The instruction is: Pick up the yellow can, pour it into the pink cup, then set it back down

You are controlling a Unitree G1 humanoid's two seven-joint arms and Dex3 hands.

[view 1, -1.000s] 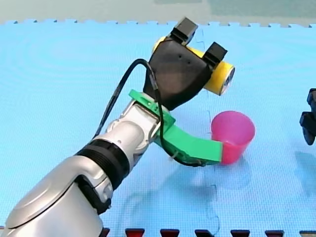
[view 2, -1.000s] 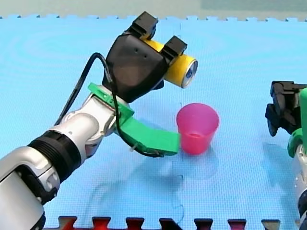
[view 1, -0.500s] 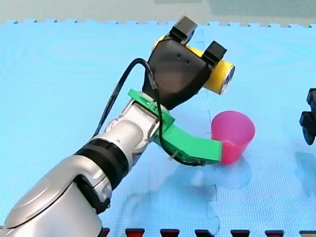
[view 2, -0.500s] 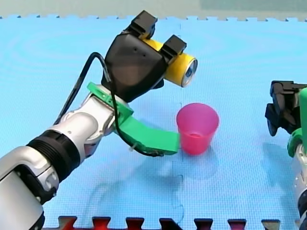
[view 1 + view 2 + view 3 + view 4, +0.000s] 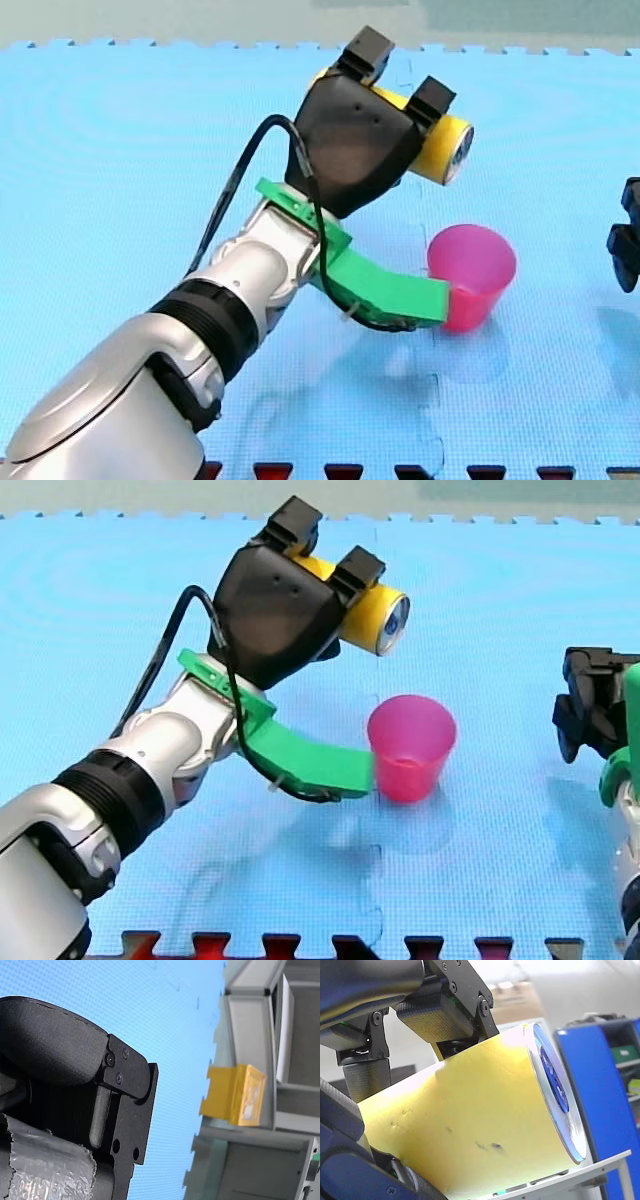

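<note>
Lifts the yellow can [image 5: 443, 152] a little higher than half a second ago, with the left hand [image 5: 358, 135] closed round it. Shifts up and a shade to the left in the head views (a small move, no more). Widens the gap between the can's lower end and the rim of the pink cup [image 5: 472, 270]. Carries the green wrist bracket [image 5: 385, 290] up along with the forearm.

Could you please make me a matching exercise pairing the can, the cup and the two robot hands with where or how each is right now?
1. can
2. cup
3. left hand
4. right hand

A. upright on the mat
B. by the right edge of the head views
C. on its side in the air
D. gripping the can

Pairs: 1-C, 2-A, 3-D, 4-B.
</note>
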